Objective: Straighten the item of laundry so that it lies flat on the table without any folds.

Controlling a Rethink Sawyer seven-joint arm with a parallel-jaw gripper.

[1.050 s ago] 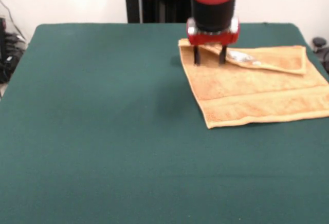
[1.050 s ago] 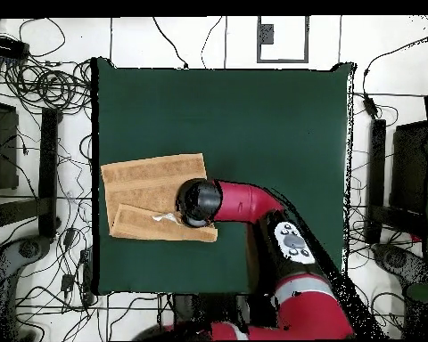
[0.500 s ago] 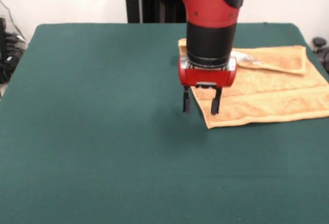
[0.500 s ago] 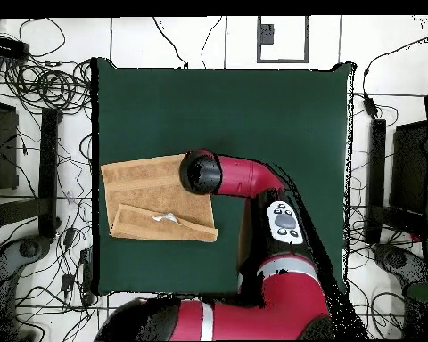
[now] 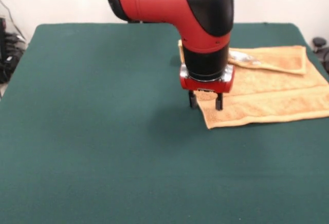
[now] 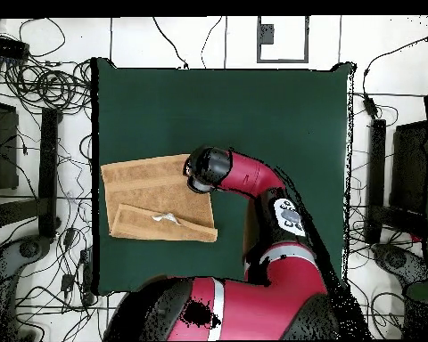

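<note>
Towel [image 5: 267, 93] lies at table [image 5: 103, 142] edge, right side in front view; far long edge folded over onto itself in narrow flap, small white tag on it. Fold unchanged since a second ago. Gripper [image 5: 205, 101] has moved from that fold to towel's near left corner and dropped lower, fingers apart, one either side of towel's left edge, holding nothing (contact with cloth unclear). Judgement: corner grasp likely next; flattening not begun.
</note>
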